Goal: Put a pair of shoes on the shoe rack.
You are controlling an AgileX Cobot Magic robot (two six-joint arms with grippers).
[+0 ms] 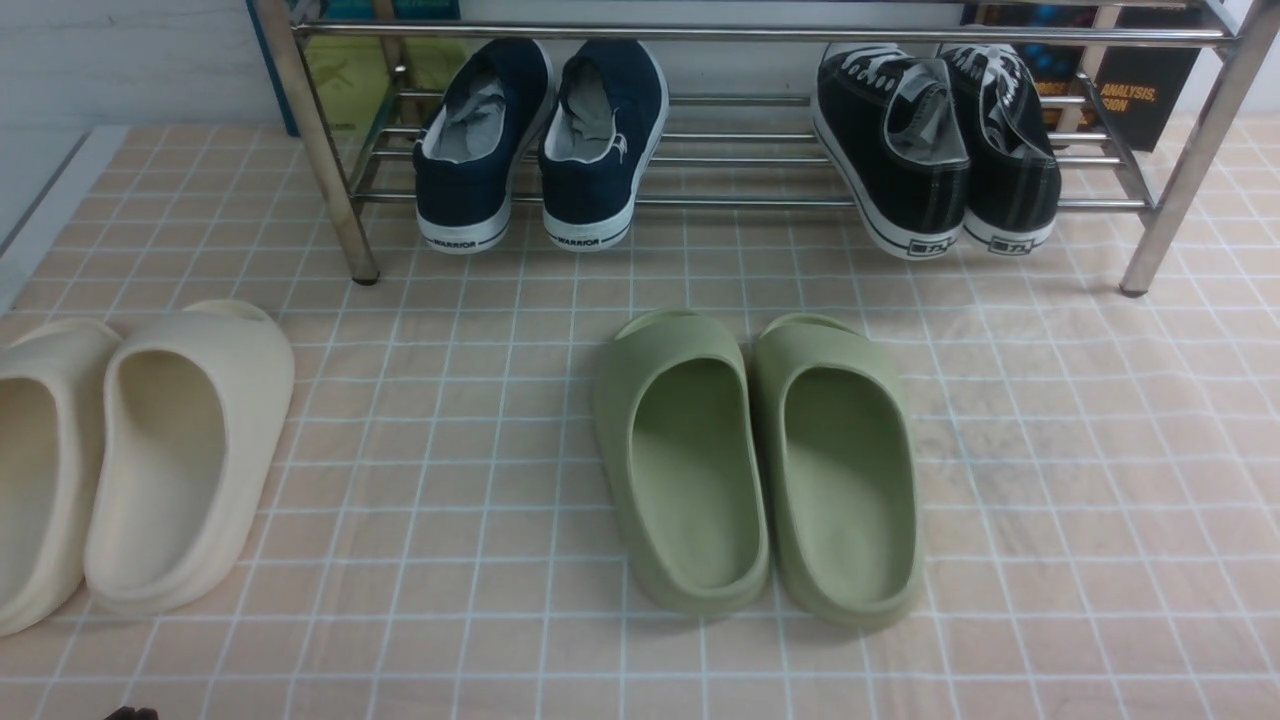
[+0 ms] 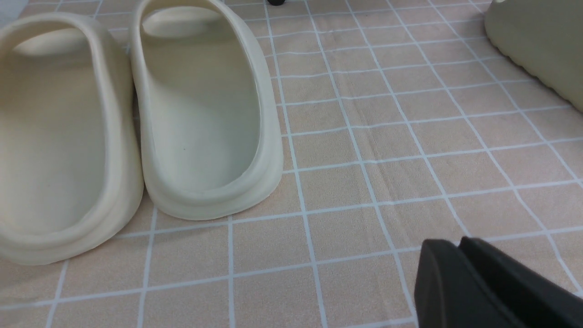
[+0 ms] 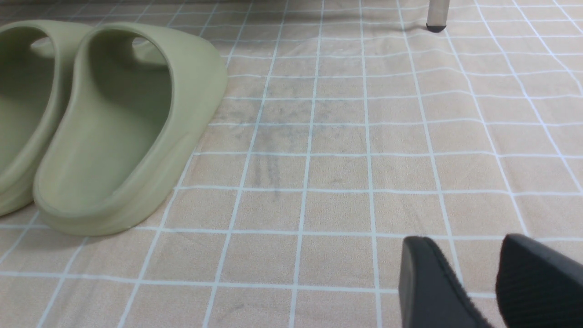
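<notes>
**Both pincers low and empty; navy pair on the rack**

My left pincer (image 2: 460, 248): only the black finger ends show, at the frame's corner of my left wrist view. The two tips lie close together with only a slight gap between them, nothing in them. The rest of the pincer is cut off. It hangs above the checked mat (image 2: 364, 136), near the cream slides (image 2: 200, 114), not touching them.

My right pincer (image 3: 473, 264): two ribbed black pads, a narrow gap of mat visible between them, holding nothing. Only the ends show; the body is out of frame. Olive-green slides (image 3: 123, 136) sit well off to the side.

From the front view neither arm is really visible; a small dark scrap at the bottom edge is too little to identify.

The pair of shoes (image 1: 540, 140): both navy slip-ons rest on the lower shelf of the shoe rack (image 1: 320, 150), toward its left end, side by side and touching or nearly so, toes in, heels out and tipped down over the front bar. White soles, white-trimmed collars, grey insoles, "WARRIOR" on the heel labels.

The black lace-up sneakers (image 1: 940, 150) lean on the same shelf toward the right end. The rack's top is cut off by the frame; things behind it are hard to read.
</notes>
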